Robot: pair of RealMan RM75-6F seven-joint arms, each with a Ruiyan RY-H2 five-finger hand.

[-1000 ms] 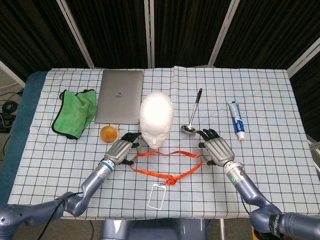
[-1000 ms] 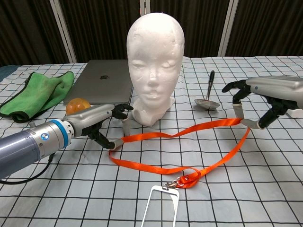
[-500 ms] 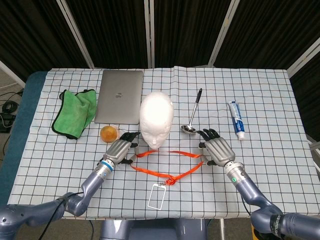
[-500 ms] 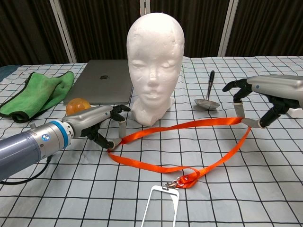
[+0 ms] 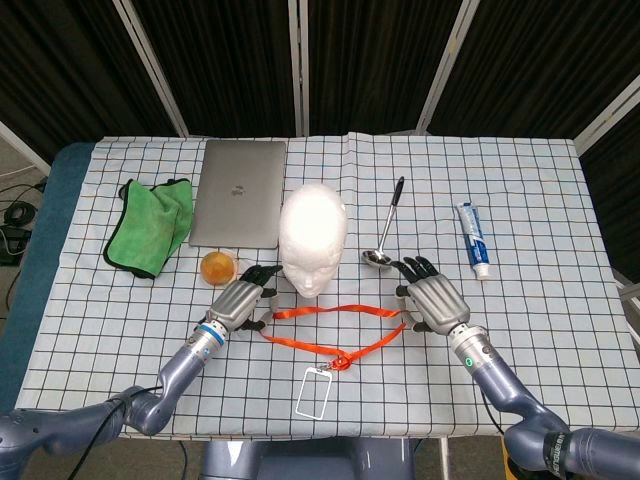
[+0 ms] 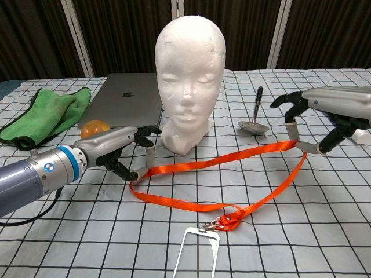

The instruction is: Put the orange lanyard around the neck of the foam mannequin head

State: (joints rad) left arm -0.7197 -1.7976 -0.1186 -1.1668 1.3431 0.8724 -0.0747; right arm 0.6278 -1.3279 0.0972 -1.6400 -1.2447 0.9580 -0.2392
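Note:
The white foam mannequin head [image 5: 313, 243] [image 6: 189, 81] stands upright mid-table, facing me. The orange lanyard [image 5: 330, 330] [image 6: 214, 182] forms a loop in front of it, with a clear badge holder [image 5: 316, 391] [image 6: 198, 256] at its near end. My left hand [image 5: 242, 299] [image 6: 113, 152] pinches the loop's left end just above the cloth. My right hand [image 5: 432, 301] [image 6: 324, 116] pinches the right end, lifted a little higher. The strap between the hands hangs taut in front of the foam head's base, not around the neck.
A closed silver laptop [image 5: 240, 191] lies behind the foam head. An orange ball [image 5: 218, 267] sits by my left hand and a green cloth [image 5: 151, 223] lies far left. A metal ladle [image 5: 385, 236] and a toothpaste tube [image 5: 474, 238] lie to the right.
Both hands have lifted the lanyard's ends slightly and drawn the strap tauter; its rear strand now runs straighter in front of the foam head.

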